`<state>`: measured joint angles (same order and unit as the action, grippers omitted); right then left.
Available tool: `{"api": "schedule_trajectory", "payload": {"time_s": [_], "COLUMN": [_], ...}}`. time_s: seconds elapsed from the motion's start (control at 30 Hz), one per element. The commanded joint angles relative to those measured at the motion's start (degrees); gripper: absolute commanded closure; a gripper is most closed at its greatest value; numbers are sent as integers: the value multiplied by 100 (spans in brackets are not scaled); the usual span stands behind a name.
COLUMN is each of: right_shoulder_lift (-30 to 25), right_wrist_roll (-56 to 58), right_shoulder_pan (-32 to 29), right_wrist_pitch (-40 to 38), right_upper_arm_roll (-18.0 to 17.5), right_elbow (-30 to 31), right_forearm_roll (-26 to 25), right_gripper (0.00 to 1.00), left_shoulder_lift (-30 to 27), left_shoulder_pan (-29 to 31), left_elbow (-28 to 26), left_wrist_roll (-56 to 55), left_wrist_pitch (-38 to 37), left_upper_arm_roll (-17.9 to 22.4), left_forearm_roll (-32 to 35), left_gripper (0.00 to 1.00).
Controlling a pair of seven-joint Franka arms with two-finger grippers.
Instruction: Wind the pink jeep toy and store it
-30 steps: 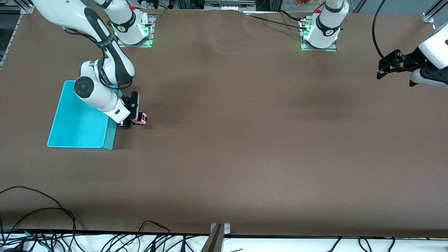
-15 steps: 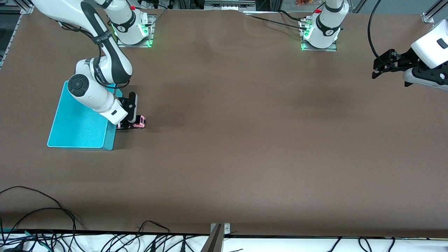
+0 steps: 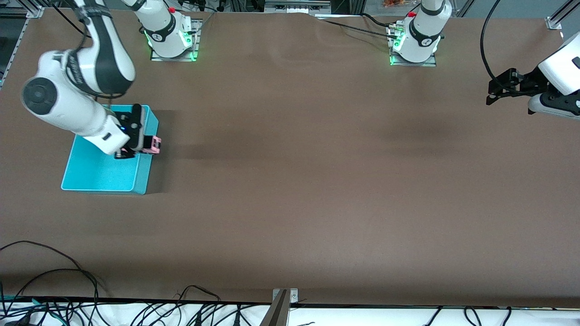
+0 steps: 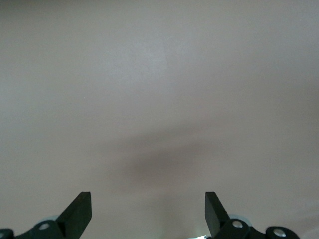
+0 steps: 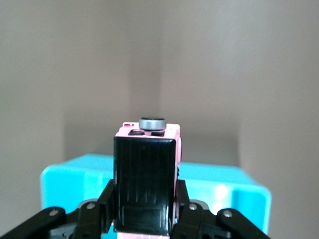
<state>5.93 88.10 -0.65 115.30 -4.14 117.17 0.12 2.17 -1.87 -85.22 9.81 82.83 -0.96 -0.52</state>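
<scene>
Right gripper (image 3: 136, 147) clamped on pink jeep toy (image 3: 153, 145), held in air over bin (image 3: 104, 174) edge. Left gripper (image 3: 496, 90) waits, fingers apart, nothing between. Risk: release now, jeep clips bin wall and bounces onto table (image 3: 317, 181). 1 inward shift needed.

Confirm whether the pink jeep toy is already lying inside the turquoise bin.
No, the pink jeep toy is held in the right gripper, above the turquoise bin's edge.

A robotics lab is suggested: two arm bases (image 3: 170, 34) are bolted to a brown-covered table (image 3: 317, 181), with cables (image 3: 68, 308) seen along the lower left edge.
</scene>
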Motion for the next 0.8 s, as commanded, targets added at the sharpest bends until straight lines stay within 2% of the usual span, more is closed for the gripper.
{"api": "schedule_trajectory", "payload": {"time_s": [0.0,0.13,0.27,0.5,0.77], "right_shoulder_lift": [-189,-224,-224,-110,364], "right_wrist_roll": [751,1174,1394,1930,2080], "right_shoulder_pan": [-14,-14,-14,-14,-58], "right_wrist_pitch": [-420,-342,53,1029,1706], "right_upper_arm_roll": [553,879,1186,1485,1583], "right_elbow": [218,525,938,1492,1625], "right_forearm_roll": [111,111,120,120,129], "right_gripper": [88,88,88,88,88], "left_shoulder_lift": [73,64,64,64,64], "left_shoulder_pan": [-94,-112,-103,-94,-94], "left_elbow": [190,208,208,199,199], "left_wrist_roll": [3,3,12,12,12], "left_wrist_pitch": [-145,-145,-145,-145,-145], "left_upper_arm_roll": [52,34,52,52,52], "left_forearm_roll": [-133,-133,-142,-159,-159], "left_gripper": [0,0,0,0,0]}}
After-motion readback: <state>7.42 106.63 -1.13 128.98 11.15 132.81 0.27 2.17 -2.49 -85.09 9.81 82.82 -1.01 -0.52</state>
